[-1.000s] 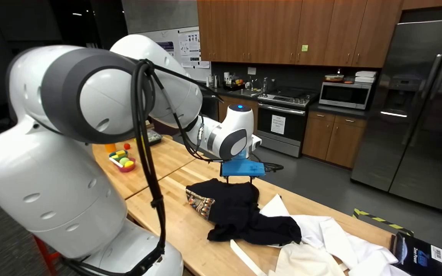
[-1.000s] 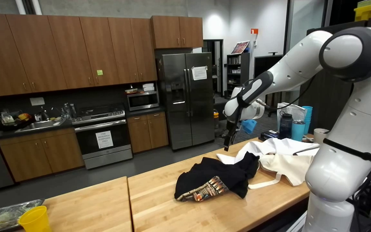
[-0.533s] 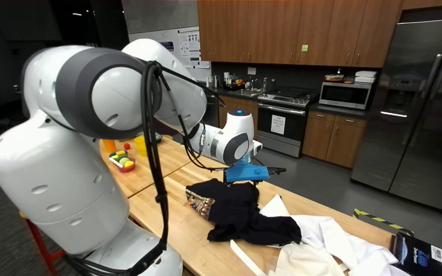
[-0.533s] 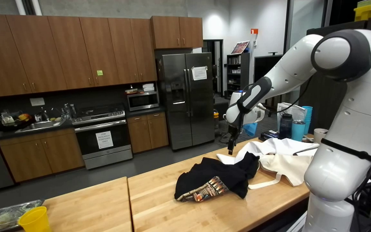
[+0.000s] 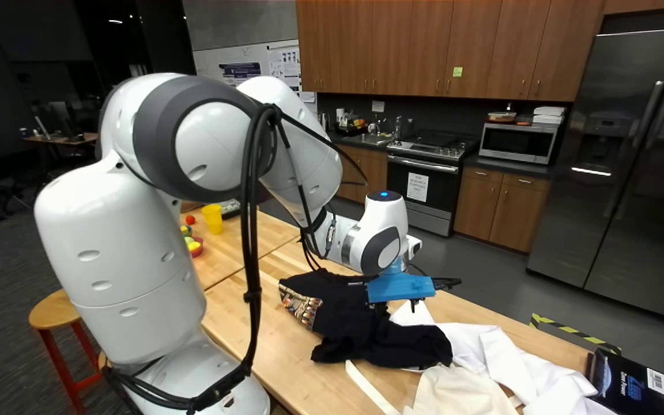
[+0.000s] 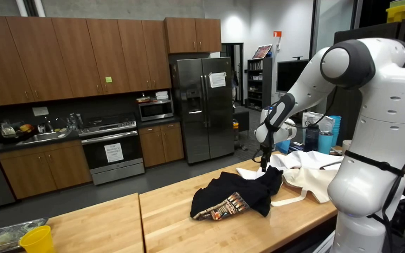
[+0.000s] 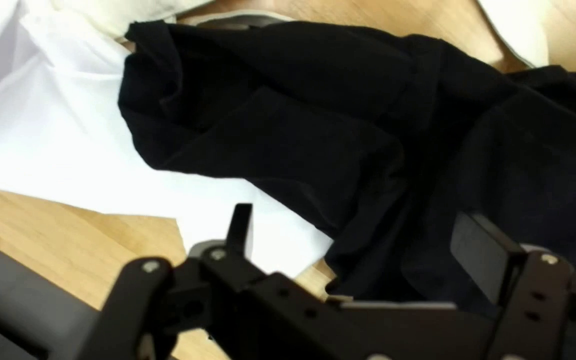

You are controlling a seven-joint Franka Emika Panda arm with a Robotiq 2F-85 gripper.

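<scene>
The gripper (image 7: 357, 234) hangs over the edge of the black shirt (image 5: 358, 323), its fingers (image 7: 478, 256) spread wide with nothing between them. The shirt lies crumpled on the wooden table (image 6: 174, 225), its printed panel (image 6: 225, 208) at the end away from the white cloth (image 5: 499, 349); in the wrist view one finger (image 7: 239, 227) is above the white cloth and the other above the shirt. This looks like a lining-up step — no fabric is held, and whether a fingertip touches any I cannot tell. A grip on the shirt alone would seem to call for both fingers astride one dark fold, then lowering and closing. What stands in the way is overlap: a sleeve (image 7: 278, 132) rests on the white cloth — a low pinch there could catch both layers. A cream cloth (image 6: 315, 180) lies next to the white one, its strap (image 6: 291, 200) running out near the shirt; beyond them sit a black box (image 5: 632, 385), a dark bottle (image 6: 311, 137) and a blue tumbler (image 6: 325, 142), and a yellow cup (image 6: 38, 239) stands well apart.
</scene>
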